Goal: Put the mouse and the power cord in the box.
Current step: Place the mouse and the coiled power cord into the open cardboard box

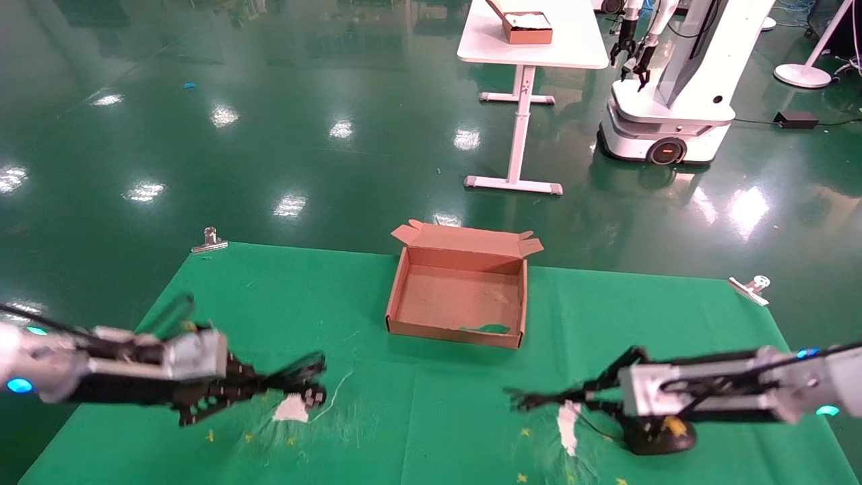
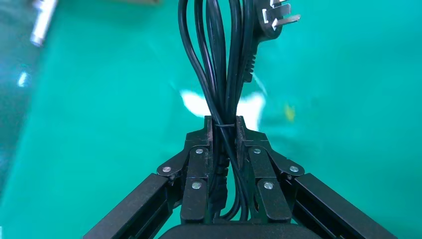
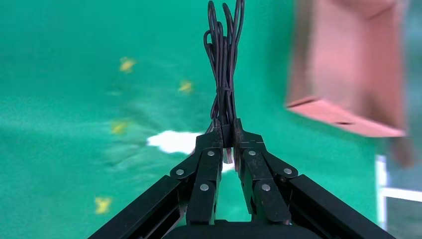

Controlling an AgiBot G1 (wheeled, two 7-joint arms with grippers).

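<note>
Green cloth covered the tabletop (image 1: 471, 404) in the head view, with the box (image 1: 458, 296) standing open and bare inside at the far middle. At the near left, the left hand (image 1: 306, 384) hung above the cloth with the power cord (image 1: 296, 380) in its grip. At the near right, the right hand (image 1: 532, 401) hovered low, and the mouse (image 1: 660, 438) sat on the cloth beneath that arm.

From the left wrist, the left hand (image 2: 225, 130) was clamped on the power cord (image 2: 219, 64), whose looped strands and pronged plug hung clear of the cloth.

From the right wrist, the right hand (image 3: 226, 133) was pinched tight on the bundled thin cable (image 3: 225, 55) of the mouse, with the box (image 3: 348, 69) off to one side.
</note>
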